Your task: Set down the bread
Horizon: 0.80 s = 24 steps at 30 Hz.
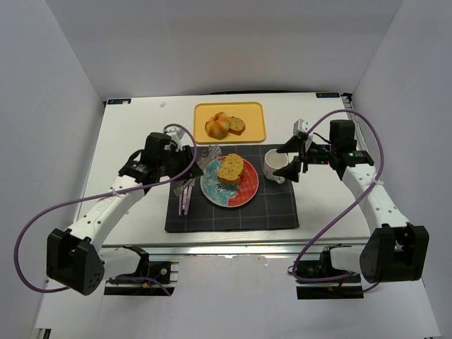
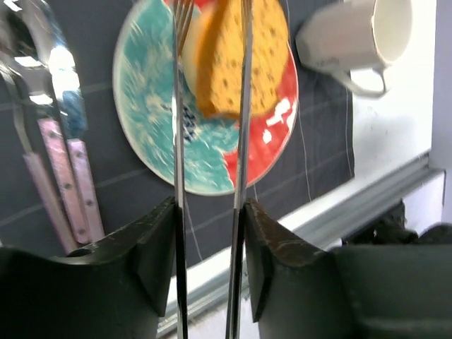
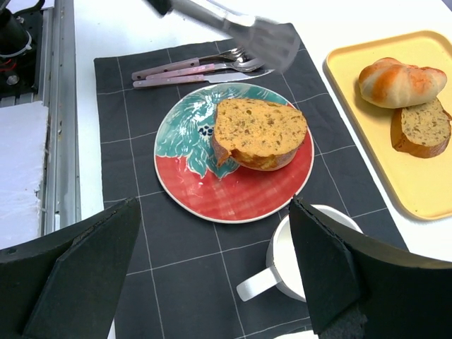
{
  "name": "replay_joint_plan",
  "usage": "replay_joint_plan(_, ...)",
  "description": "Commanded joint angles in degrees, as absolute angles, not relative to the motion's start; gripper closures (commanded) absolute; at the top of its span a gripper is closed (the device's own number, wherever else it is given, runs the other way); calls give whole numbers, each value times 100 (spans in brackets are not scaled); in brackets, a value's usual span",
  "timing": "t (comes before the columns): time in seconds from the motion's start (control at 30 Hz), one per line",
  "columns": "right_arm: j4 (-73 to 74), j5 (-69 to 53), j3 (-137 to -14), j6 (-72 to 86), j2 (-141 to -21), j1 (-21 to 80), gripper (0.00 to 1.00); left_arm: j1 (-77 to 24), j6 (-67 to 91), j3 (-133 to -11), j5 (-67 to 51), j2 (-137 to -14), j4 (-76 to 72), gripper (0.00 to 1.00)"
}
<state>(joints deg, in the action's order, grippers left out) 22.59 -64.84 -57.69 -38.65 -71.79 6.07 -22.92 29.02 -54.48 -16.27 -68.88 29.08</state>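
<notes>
My left jaws hold the tongs tight. The bread lies on the plate. My right jaws are wide open near the cup.

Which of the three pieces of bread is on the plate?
The large slice on the red-and-teal plate; the round roll and the smaller slice both lie on the yellow tray.

Three breads; one plate; one mug; one tray; one tongs.

tongs: blurred, cut at top edge | tray: cut at right edge
</notes>
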Motion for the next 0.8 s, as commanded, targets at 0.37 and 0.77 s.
replay_joint_plan(0.37, 2416, -6583, -6099, -4069, -7216, 589, 11, -246, 986, -4853, 790, -7372, 2094, 82)
replay_joint_plan(0.77, 2645, -6521, -6108, -4342, -7111, 598, 11, 334, -79, -4026, 861, -8437, 422, 47)
